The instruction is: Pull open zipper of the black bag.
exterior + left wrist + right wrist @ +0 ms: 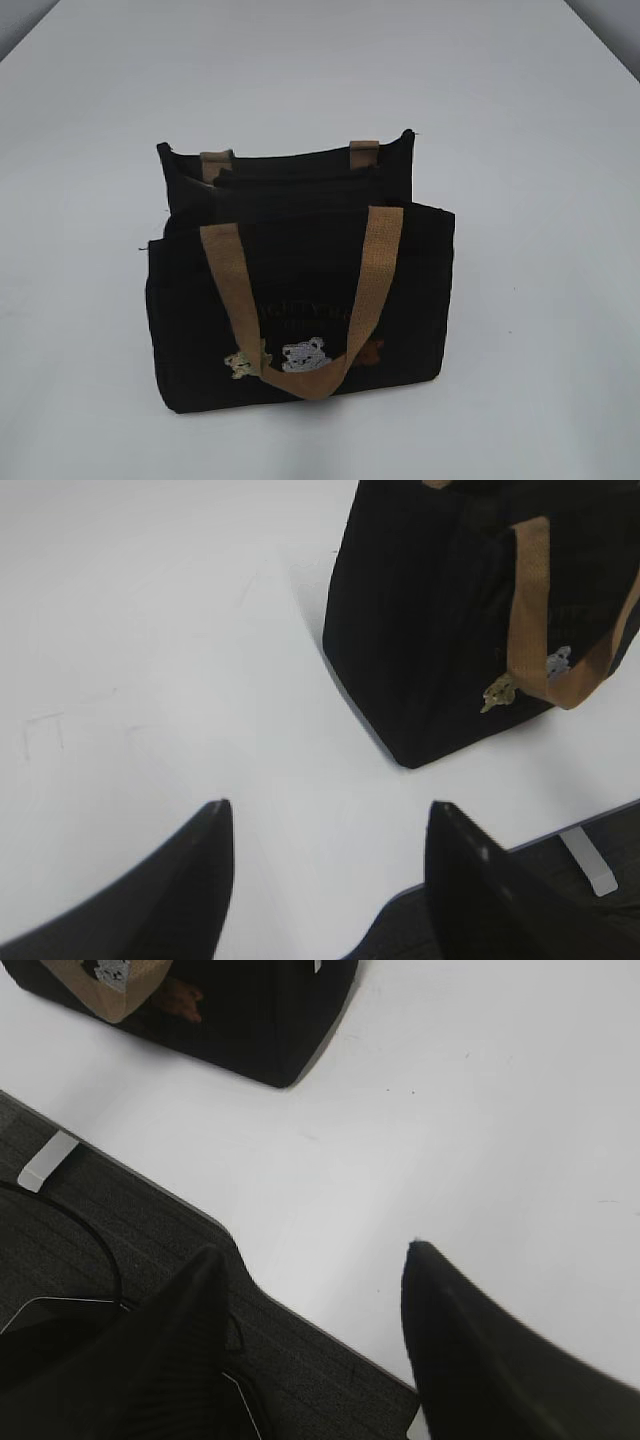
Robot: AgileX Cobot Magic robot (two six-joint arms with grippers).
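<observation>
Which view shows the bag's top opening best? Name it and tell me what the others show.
The exterior view: it looks down at a slant on the black bag, showing the top edge. The left wrist view shows only a lower corner and front handle; the right wrist view only a bottom corner, the handle's low end and embroidered bears.

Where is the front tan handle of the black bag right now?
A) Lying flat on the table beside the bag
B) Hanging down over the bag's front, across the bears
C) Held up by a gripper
B: the front tan handle droops in a loop over the black bag front, reaching the embroidered bears; nothing touches it.
</observation>
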